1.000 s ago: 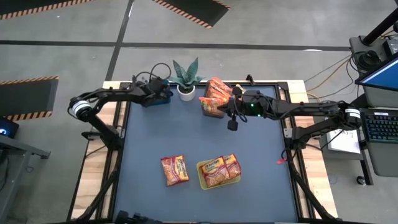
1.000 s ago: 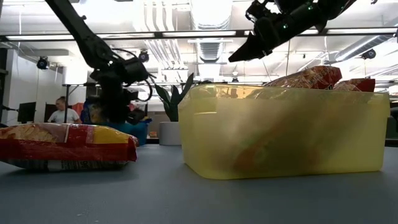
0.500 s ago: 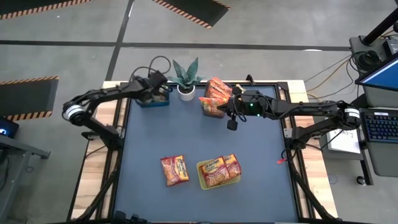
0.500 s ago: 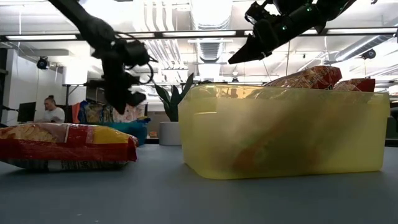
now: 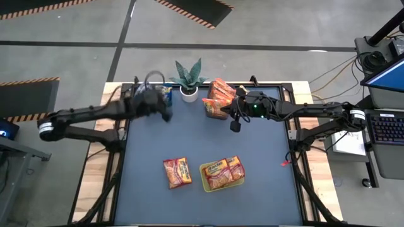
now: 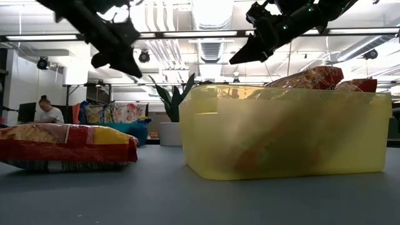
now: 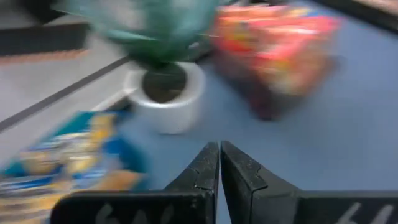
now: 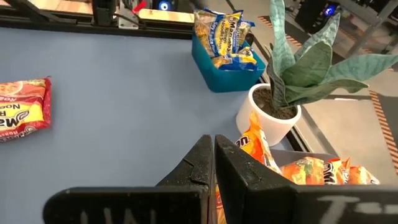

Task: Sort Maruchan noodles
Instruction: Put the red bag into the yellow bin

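Overhead, left fingers [image 5: 165, 116] clenched empty, right fingers [image 5: 235, 126] clenched beside orange noodle packets [image 5: 218, 99].

One red-and-yellow noodle packet [image 5: 177, 172] lay flat on the mat, well clear of both my grippers. Beside it, red packets [image 5: 225, 171] sat piled in the yellow bin. Orange packets [image 5: 219, 98] stood just beside my right gripper [image 5: 235, 125], and yellow-and-blue ones [image 8: 225, 35] near my left gripper [image 5: 166, 115].

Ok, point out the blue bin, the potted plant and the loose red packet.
blue bin [image 8: 231, 73]: right wrist view, its side wall.
potted plant [image 5: 188, 94]: high view, its white pot.
loose red packet [image 5: 177, 172]: high view, its middle.
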You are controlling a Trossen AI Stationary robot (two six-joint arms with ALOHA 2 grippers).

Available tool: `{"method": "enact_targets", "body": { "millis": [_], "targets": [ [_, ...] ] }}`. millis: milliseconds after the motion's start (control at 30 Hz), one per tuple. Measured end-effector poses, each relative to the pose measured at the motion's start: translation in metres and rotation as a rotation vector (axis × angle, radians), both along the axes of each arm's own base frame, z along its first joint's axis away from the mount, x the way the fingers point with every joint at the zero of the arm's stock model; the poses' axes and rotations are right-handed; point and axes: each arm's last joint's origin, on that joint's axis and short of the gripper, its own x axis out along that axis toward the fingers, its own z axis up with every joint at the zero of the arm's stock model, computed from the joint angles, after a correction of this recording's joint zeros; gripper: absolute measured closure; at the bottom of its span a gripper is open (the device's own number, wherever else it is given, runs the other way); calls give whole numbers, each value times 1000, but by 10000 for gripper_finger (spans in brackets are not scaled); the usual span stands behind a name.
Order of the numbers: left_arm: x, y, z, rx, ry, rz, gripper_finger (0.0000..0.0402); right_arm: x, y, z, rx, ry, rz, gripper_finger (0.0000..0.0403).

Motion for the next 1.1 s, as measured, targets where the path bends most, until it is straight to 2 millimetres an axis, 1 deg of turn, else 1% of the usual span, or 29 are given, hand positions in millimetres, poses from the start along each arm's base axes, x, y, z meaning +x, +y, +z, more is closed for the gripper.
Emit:
{"method": "enact_targets", "body": {
  "millis": [100,200,300,433,500,600,667,767,867,967,1100],
  "targets": [
    [3,-31,-14,-4,-81,-130,401,0,0,0,28,-8,-13,394],
    [5,-57,-26,1,-153,-256,401,0,0,0,63,-17,-29,394],
    [6,-78,-28,19,-216,-367,401,0,0,-1,101,-20,-45,394],
    [4,-102,-31,17,-196,-490,401,0,0,-6,184,1,-80,394],
    [3,-112,-32,11,-191,-544,401,-1,0,-13,251,52,-112,394],
    [0,-127,-35,-2,-169,-620,401,-9,2,-30,364,208,-207,394],
    [-4,-135,-37,-19,-146,-655,401,-19,1,-40,402,322,-355,394],
    [-9,-145,-41,-41,-116,-694,401,-42,-5,-50,422,462,-651,394],
    [-11,-149,-42,-45,-103,-718,401,-62,-18,-55,497,534,-876,394],
    [-13,-150,-42,-47,-91,-721,401,-76,-34,-57,558,544,-1017,394],
    [-18,-148,-46,-68,-43,-703,401,-87,-56,-56,598,508,-1098,394]
  ]
}}
